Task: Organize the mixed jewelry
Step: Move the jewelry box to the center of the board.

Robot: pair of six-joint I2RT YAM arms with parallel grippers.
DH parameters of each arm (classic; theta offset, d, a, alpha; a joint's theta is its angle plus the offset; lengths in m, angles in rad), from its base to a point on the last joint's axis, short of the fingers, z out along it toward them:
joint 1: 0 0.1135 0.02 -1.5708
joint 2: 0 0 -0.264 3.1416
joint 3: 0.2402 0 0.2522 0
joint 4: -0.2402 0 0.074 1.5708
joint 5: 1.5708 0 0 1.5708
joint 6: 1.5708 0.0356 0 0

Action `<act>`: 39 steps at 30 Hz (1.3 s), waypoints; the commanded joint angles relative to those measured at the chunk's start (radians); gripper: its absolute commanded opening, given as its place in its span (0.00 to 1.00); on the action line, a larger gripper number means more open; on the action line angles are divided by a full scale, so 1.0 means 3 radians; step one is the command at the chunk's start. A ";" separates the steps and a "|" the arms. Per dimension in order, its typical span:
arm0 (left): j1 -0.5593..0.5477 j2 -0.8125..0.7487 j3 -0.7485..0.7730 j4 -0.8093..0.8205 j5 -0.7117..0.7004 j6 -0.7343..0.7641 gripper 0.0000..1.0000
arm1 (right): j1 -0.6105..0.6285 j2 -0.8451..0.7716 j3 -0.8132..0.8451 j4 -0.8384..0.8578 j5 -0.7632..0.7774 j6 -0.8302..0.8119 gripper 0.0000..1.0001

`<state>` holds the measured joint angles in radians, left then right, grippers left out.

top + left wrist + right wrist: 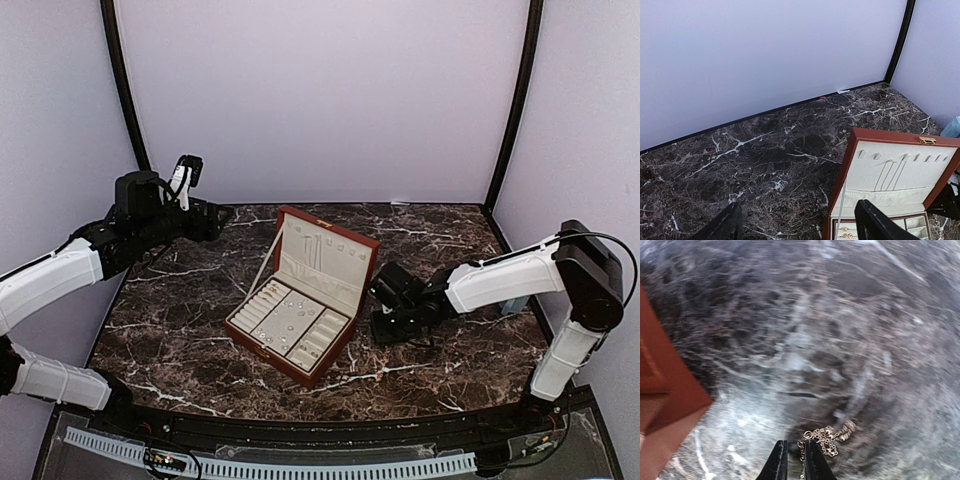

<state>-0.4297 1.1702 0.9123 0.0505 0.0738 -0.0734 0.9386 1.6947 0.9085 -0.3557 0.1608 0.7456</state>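
A small tangled silvery-gold chain (827, 435) sits at the bottom centre of the right wrist view. One strand runs down between the fingers of the right claw (795, 444), which are drawn almost together and seem clamped on it, though the view is smeared. Most of the chain bunches loose outside the fingertips, over the dark white-veined marble bench (850, 330). In the top view this claw is just to the right of the reddish-brown jewelry box (262, 350). The main risk, as I judge it, is the thin hold. With only a strand pinched, the hanging bunch could slide out, or catch on the box's corner at the left of the wrist frame. A piece dropped on the busy marble would be hard to find. The box stands open with its cream-lined lid (330, 255) upright. Thin chains hang against the lid's lining above a pocket. The cream tray (250, 310) below has ribbed slots on its left and right. Its middle compartment holds scattered tiny silvery pieces (285, 322). The left claw (797, 205), raised at the upper left of the top view, has its fingers wide apart and holds nothing.
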 commanded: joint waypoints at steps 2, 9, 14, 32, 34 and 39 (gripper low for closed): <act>0.0016 -0.0079 -0.0039 0.0039 -0.0025 0.0032 0.80 | 0.0200 0.0151 0.0045 0.0293 -0.0425 -0.0280 0.15; 0.0016 -0.0066 -0.0040 0.0039 -0.0017 0.0026 0.80 | 0.0410 0.0109 0.0127 0.0046 -0.0201 -0.0299 0.15; 0.0016 -0.0073 -0.0040 0.0041 -0.0011 0.0023 0.80 | 0.0343 -0.0040 0.0080 -0.0202 0.0125 -0.0158 0.20; 0.0016 -0.0084 -0.0045 0.0046 -0.0013 0.0022 0.80 | 0.0143 -0.0211 -0.0101 -0.0096 0.0098 -0.0113 0.23; 0.0016 -0.0086 -0.0045 0.0044 -0.0019 0.0025 0.80 | 0.0151 -0.0154 -0.0058 -0.0076 0.0077 -0.0184 0.19; 0.0016 -0.0086 -0.0045 0.0041 -0.0025 0.0026 0.80 | 0.0169 -0.0109 -0.0022 -0.0023 0.0043 -0.0343 0.17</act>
<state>-0.4297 1.1702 0.9115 0.0505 0.0696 -0.0723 0.9882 1.6451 0.8787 -0.3767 0.1654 0.6853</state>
